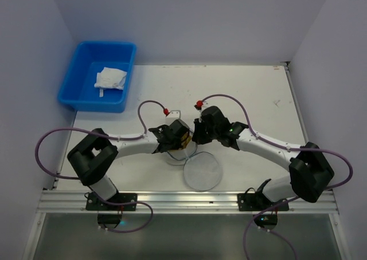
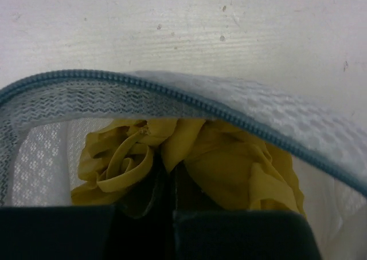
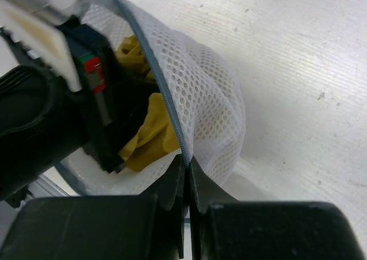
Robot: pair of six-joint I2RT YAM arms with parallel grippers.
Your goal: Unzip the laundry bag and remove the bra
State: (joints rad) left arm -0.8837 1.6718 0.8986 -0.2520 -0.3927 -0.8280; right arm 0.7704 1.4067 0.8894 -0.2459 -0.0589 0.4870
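Note:
The white mesh laundry bag is open, its dark zip rim lifted. Its round flap lies flat on the table in front. The yellow bra is bunched inside the bag and also shows in the right wrist view. My left gripper reaches into the bag and is shut on a fold of the bra. My right gripper is shut on the zip rim at the bag's edge and holds it up. In the top view the left gripper and the right gripper meet at mid-table.
A blue plastic tub stands at the back left with a crumpled white cloth in it. The white table is walled on three sides. A metal rail runs along the near edge.

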